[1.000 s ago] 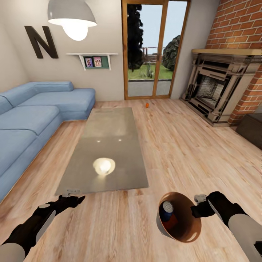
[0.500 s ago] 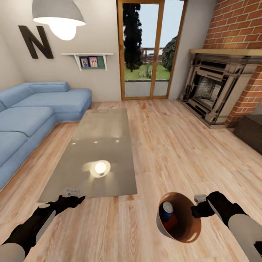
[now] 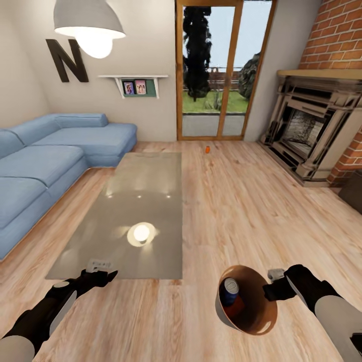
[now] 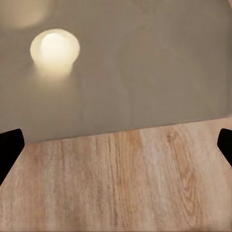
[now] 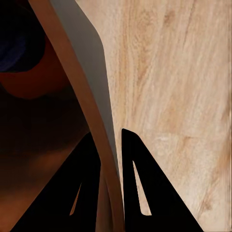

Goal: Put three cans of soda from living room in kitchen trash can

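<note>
Writing: a large dark letter "N" (image 3: pixel 67 59) is mounted on the pale wall above the blue sofa (image 3: pixel 48 166). Two small framed pictures (image 3: pixel 134 87) are set on a wall shelf; their content is too small to be read. No label can be read on any can.

Head view: the tash can (image 3: pixel 247 300) is held tilted beside the right gripper (image 3: pixel 271 290), above the wood floor (image 3: pixel 241 201), with its brown inside turned to the camera. A blue can (image 3: pixel 231 291) with a silver top and an orange can (image 3: pixel 236 306) are seen lying inside it. A third orange can (image 3: pixel 207 149) is seen far off on the floor, before the glass door (image 3: pixel 221 70) and past the far end of the grey table (image 3: pixel 136 211). A lamp (image 3: pixel 89 27) is reflected in the tabletop. A fireplace (image 3: pixel 311 125) is set in the brick wall.

Right wrist view: the two dark fingers (image 5: pixel 140 188) are clamped on the bin's thin wall, one inside, one outside; blue and orange shapes are made out within.

Left wrist view: the left gripper (image 4: pixel 116 145) is spread wide, nothing between its tips, over the table's near edge and the floor. In the head view its opening cannot be judged.
</note>
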{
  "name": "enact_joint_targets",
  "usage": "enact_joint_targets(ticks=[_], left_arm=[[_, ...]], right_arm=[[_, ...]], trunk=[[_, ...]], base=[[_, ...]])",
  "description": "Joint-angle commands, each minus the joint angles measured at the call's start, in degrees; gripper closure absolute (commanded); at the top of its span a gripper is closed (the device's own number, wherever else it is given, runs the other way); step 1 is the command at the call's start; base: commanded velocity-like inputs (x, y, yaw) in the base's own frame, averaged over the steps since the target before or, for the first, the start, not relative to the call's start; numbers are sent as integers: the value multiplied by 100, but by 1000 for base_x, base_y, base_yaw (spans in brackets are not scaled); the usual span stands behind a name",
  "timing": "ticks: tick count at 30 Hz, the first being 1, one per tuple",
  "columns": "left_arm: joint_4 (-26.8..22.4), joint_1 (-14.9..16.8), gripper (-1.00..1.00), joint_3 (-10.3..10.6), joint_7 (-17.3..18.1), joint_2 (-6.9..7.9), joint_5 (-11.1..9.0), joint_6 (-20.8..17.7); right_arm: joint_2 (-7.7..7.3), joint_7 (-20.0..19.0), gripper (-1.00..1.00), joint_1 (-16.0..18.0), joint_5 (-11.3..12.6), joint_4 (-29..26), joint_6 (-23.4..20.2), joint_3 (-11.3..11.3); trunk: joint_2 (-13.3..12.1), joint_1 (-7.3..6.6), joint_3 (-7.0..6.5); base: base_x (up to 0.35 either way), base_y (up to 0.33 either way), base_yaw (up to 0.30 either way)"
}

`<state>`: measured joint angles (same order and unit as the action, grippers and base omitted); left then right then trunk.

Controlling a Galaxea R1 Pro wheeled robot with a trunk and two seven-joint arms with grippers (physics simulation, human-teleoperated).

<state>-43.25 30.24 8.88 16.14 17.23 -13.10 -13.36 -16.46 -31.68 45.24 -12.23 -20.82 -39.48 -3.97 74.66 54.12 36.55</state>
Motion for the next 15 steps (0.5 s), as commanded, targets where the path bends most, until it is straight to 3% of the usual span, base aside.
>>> enact_joint_targets(ticks=[1, 7, 15], left_arm=[[0, 0, -100, 0, -2, 0, 0, 0], [0, 0, -100, 0, -5, 0, 0, 0], [0, 0, -100, 0, -6, 0, 0, 0]], right_arm=[[2, -23, 100, 3, 107, -1, -33, 19], [21, -23, 100, 3, 107, -3, -33, 28], [28, -23, 100, 3, 107, -2, -30, 29]], trunk=[[0, 0, -2], [0, 0, -19], [0, 0, -77]], base=[[148, -297, 143], [148, -297, 10], [148, -297, -122]])
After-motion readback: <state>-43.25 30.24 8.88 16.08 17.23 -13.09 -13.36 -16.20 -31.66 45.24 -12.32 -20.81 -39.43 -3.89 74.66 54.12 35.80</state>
